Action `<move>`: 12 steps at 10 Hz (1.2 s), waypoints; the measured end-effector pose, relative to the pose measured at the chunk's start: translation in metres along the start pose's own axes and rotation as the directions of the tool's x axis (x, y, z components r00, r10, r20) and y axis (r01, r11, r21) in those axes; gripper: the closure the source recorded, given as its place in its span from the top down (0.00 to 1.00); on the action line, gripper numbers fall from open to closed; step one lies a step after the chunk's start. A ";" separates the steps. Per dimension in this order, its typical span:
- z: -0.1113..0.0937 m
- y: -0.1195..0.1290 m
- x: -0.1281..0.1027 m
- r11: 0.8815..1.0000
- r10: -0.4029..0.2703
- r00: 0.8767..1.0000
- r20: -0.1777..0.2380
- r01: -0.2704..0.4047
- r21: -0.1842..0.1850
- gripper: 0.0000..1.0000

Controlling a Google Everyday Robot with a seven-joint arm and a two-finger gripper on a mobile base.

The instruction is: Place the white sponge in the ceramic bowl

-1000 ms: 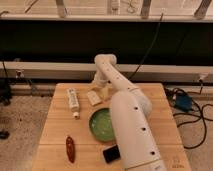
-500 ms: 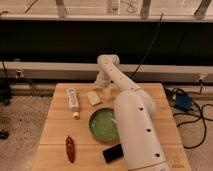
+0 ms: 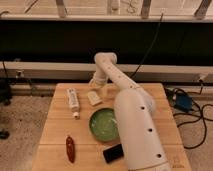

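Observation:
The white sponge point(image 3: 93, 97) lies flat on the wooden table point(image 3: 55, 130), behind the bowl and right of a white tube. The green ceramic bowl point(image 3: 103, 123) sits in the middle of the table and holds nothing. My white arm rises from the front right, bends at the back and comes down to the gripper point(image 3: 98, 83). The gripper hangs just above and behind the sponge and holds nothing that I can see.
A white tube with a printed label point(image 3: 73, 101) lies left of the sponge. A red chili-shaped object point(image 3: 70, 148) lies at the front left. A black block point(image 3: 113, 153) lies in front of the bowl. Cables point(image 3: 192, 107) run on the floor to the right.
The arm has shifted only slightly near the sponge. The sponge, the bowl and the other things have not moved.

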State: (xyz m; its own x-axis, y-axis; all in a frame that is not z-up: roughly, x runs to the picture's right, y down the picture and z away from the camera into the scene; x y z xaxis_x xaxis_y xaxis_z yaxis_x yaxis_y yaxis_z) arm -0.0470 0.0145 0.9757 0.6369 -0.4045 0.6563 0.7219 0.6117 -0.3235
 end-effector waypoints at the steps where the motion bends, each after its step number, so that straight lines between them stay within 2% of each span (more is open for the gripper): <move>1: -0.001 -0.004 -0.003 1.000 -0.016 1.000 0.001 0.016 0.003 0.80; 5: 0.006 -0.019 -0.016 0.998 -0.062 0.998 0.031 0.062 -0.001 0.80; 8: 0.016 -0.032 -0.031 0.994 -0.104 0.992 0.075 0.105 -0.011 0.80; 12: 0.026 -0.034 -0.062 0.984 -0.164 0.976 0.140 0.171 -0.040 0.80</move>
State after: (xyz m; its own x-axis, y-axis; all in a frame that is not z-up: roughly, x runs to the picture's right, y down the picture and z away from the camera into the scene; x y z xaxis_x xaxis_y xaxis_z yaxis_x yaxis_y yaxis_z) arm -0.1181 0.0363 0.9641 0.4658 -0.3995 0.7896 0.8303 0.5058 -0.2338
